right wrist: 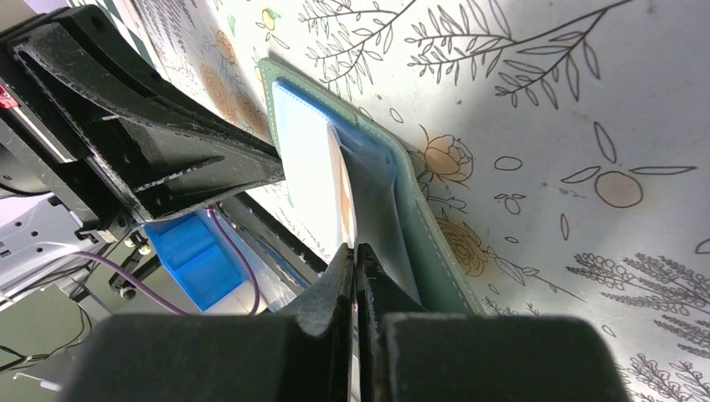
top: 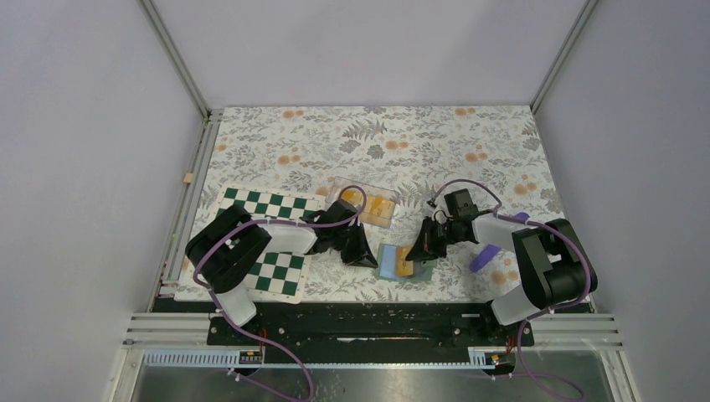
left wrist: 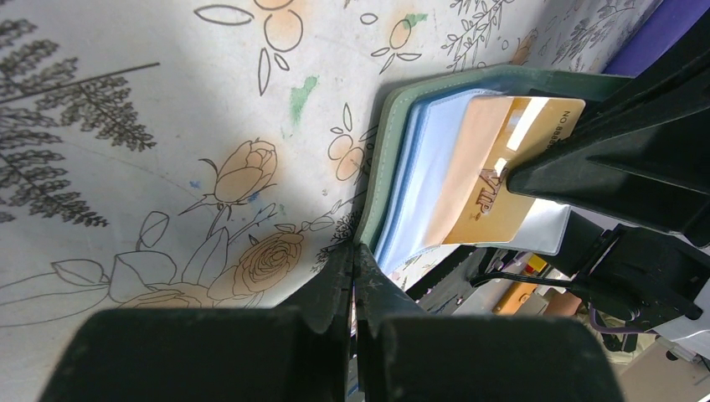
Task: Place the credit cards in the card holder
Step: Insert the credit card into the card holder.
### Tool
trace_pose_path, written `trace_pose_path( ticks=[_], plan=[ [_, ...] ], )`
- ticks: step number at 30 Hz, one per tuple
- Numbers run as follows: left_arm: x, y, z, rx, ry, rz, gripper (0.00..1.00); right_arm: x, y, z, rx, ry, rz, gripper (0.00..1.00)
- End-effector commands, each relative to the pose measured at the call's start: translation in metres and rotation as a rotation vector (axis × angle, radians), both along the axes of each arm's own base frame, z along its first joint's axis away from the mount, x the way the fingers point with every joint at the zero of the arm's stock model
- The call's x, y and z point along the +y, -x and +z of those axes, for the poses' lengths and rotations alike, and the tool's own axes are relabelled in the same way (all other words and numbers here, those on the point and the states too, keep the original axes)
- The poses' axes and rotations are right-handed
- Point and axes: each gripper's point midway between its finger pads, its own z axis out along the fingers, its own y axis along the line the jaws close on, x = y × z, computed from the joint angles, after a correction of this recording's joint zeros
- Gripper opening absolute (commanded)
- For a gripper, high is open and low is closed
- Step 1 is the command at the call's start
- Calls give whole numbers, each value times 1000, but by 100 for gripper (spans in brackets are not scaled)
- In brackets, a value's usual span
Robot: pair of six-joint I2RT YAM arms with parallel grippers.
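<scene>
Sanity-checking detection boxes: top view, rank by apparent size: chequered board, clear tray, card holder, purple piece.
1. Chequered board, though partly covered.
2. Clear tray.
3. Card holder.
4. Purple piece.

The card holder (top: 387, 266) is laid open and flat on the bench (top: 469, 142), between the left hand (top: 362, 251) and the right hand (top: 419, 245). A green cover with pale stitching along its rim is seen, with light-blue pockets stacked inside. One corner of the green rim is touched by the closed tips of the left hand. One credit card (left wrist: 490, 188), gold-orange with raised "VIP" lettering, is pinched at one end by the right hand and is held slanted over the blue pockets. Whether its other end is inside a pocket cannot be told. More credit cards (top: 382, 206), orange-yellow and flat, are seen just beyond the left hand.
</scene>
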Motion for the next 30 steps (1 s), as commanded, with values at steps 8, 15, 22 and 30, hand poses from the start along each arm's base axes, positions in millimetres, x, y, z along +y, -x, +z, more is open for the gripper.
trace_pose_path(
  ticks=[8, 15, 22, 30],
  plan=[
    [24, 6, -35, 12, -148, 11, 0, -5, -1, -20, -1, 36, -101, 0],
    [24, 6, -34, 8, -147, 12, 0, 0, -6, -21, 6, 14, -97, 6],
    [24, 5, -33, 5, -147, 14, 0, 4, 1, -23, 56, 30, -61, 17],
    [24, 5, -31, -1, -143, 21, 0, -2, 8, -24, 54, 153, -31, 32]
  ],
)
